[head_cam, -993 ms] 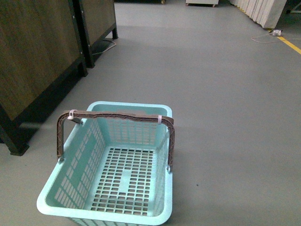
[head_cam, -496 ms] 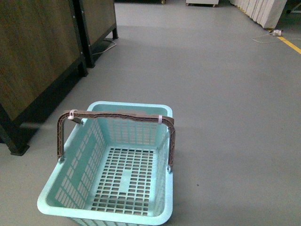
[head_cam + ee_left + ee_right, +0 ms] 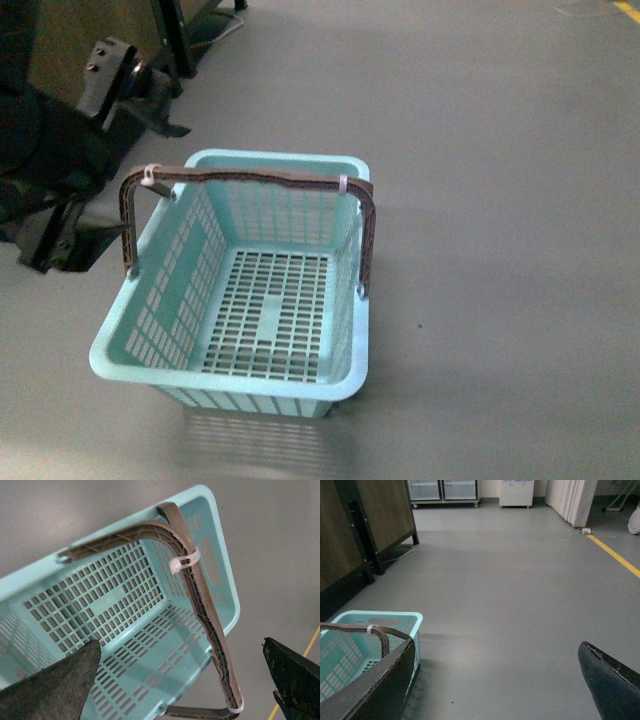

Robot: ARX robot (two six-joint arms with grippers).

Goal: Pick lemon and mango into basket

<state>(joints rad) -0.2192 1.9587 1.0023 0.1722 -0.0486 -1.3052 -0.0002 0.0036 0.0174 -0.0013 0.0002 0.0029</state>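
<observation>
One light blue-green basket [image 3: 230, 375] sits on the grey floor [image 3: 500, 200], in the middle of the front view. Its sides and bottom are full of little slots, and the whole slotted bottom shows. Two brown handles [image 3: 250, 178] stand up together over it, tied by small white clips [image 3: 342, 184] (one near each end).

Only the front view shows the whole basket at once. It also shows the dark left arm [image 3: 60, 150] close beside the basket's left side, with a wooden cabinet [image 3: 60, 30] behind the arm.

From the left wrist view you look down into the basket from close up. The left tool [image 3: 181, 645] is spread wide, with one dark finger [image 3: 55, 685] at each side of the picture. The handles and the slotted bottom show between the fingers.

From the right wrist view just one corner of the basket shows. The right tool [image 3: 496, 644] is spread wide too, with bare floor between its fingers. This view alone shows far across the room (a yellow line [image 3: 615, 555] runs along the floor there).
</observation>
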